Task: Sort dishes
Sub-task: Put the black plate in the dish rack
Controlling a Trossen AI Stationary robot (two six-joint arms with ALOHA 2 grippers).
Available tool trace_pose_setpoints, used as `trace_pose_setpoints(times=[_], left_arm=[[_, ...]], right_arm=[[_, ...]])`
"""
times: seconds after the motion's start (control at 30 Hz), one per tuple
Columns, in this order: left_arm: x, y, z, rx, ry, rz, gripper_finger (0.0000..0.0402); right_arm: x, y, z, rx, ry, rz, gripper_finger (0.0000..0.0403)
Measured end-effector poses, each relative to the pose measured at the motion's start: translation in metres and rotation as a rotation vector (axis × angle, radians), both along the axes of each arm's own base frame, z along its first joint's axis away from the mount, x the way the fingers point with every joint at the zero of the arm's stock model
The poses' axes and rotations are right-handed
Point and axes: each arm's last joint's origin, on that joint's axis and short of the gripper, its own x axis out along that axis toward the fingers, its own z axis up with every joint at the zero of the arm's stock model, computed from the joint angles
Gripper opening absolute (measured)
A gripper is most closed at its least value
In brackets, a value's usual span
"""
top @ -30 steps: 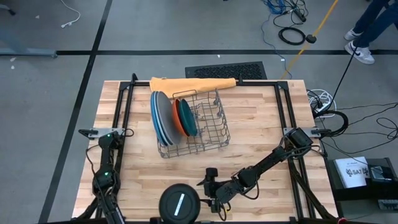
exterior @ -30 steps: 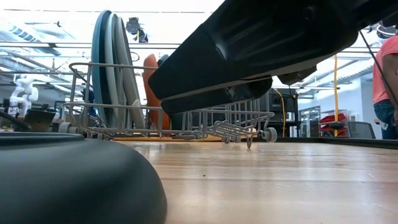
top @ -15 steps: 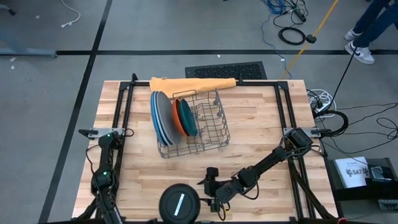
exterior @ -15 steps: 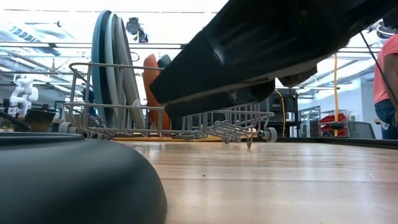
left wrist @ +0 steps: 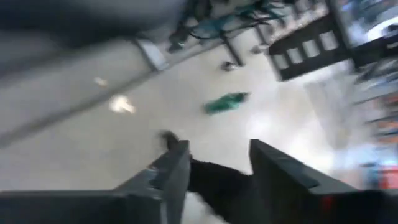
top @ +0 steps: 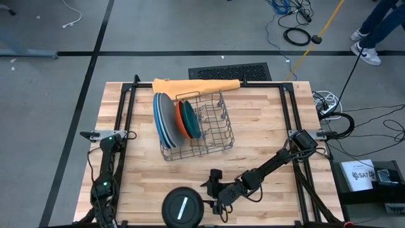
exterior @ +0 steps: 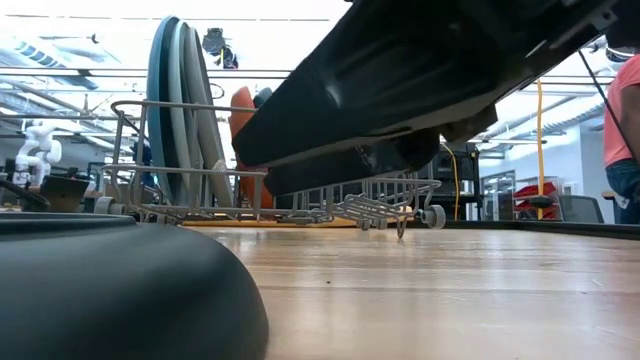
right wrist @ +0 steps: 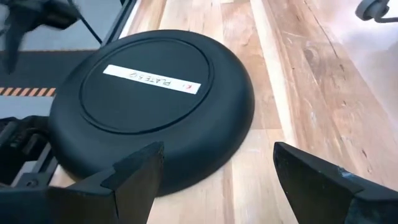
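We note the right gripper [top: 214, 204] low over the near edge of the light wooden table [top: 266, 126], its two dark fingers [right wrist: 134, 171] spread wide and clasping nothing. They point at the black round plate with a white stripe [right wrist: 149, 99], which lies upside down and flat on the wood just beside the fingertips; we cannot tell whether they touch it. The white stripe carries small lettering. In the high view the same plate [top: 183, 208] sits at the near table edge, well apart from the grey wire dish rack [top: 212, 130].

In the rack stand the large blue and grey plates [top: 163, 120] on edge, with the smaller orange plate [top: 181, 118] and teal plate [top: 192, 119] beside them.

The left gripper [left wrist: 217, 162] moves at the table's left edge, fingers parted, grasping nothing.
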Motion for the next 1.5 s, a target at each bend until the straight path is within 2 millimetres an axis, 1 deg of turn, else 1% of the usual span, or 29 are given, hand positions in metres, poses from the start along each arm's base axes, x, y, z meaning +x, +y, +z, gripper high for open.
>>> trace_pose_setpoints(times=[0.07,0.13,0.23,0.3,0.4,0.53,0.6,0.9,1.07,1.17,1.23,1.4,1.5], left_arm=[[0.003,-0.009,-0.004,-0.097,-0.055,0.015,0.0197],[0.012,-0.015,-0.010,-0.177,-0.122,0.040,0.0223],[0.024,-0.015,-0.025,-0.202,-0.175,0.078,0.0249],[0.026,-0.015,-0.034,-0.192,-0.197,0.093,0.0254],[0.026,-0.016,-0.042,-0.190,-0.263,0.131,0.0252],[0.028,-0.017,-0.063,-0.198,-0.293,0.151,0.0241],[0.028,-0.018,-0.069,-0.203,-0.320,0.163,0.0236],[0.004,-0.022,-0.070,-0.097,-0.416,0.165,0.0232],[-0.010,-0.023,-0.066,0.010,-0.558,0.205,0.0232],[-0.015,-0.023,-0.067,0.036,-0.598,0.215,0.0232],[-0.016,-0.021,-0.070,0.052,-0.608,0.217,0.0232],[-0.009,-0.010,-0.080,0.116,-0.592,0.217,0.0232],[-0.007,-0.007,-0.082,0.139,-0.579,0.212,0.0232]], right_arm=[[0.000,0.000,0.000,0.006,0.001,-0.005,0.0298],[0.000,0.000,0.001,0.010,-0.005,-0.005,0.0298],[0.000,0.000,0.001,0.012,-0.009,-0.005,0.0298],[0.000,0.001,0.001,0.012,-0.010,-0.005,0.0298],[0.000,0.001,0.001,0.011,-0.011,-0.005,0.0298],[0.000,0.001,0.001,0.004,-0.013,-0.005,0.0298],[0.000,0.000,0.001,-0.001,-0.016,-0.016,0.0298],[0.000,0.000,0.001,0.013,-0.015,-0.027,0.0298],[0.001,0.000,0.001,0.025,-0.015,-0.036,0.0298],[0.001,0.000,0.001,0.025,-0.015,-0.036,0.0298],[0.000,0.000,0.001,0.025,-0.015,-0.036,0.0298],[0.001,0.000,0.001,0.025,-0.015,-0.037,0.0298],[0.000,0.000,0.001,0.025,-0.015,-0.036,0.0298]])
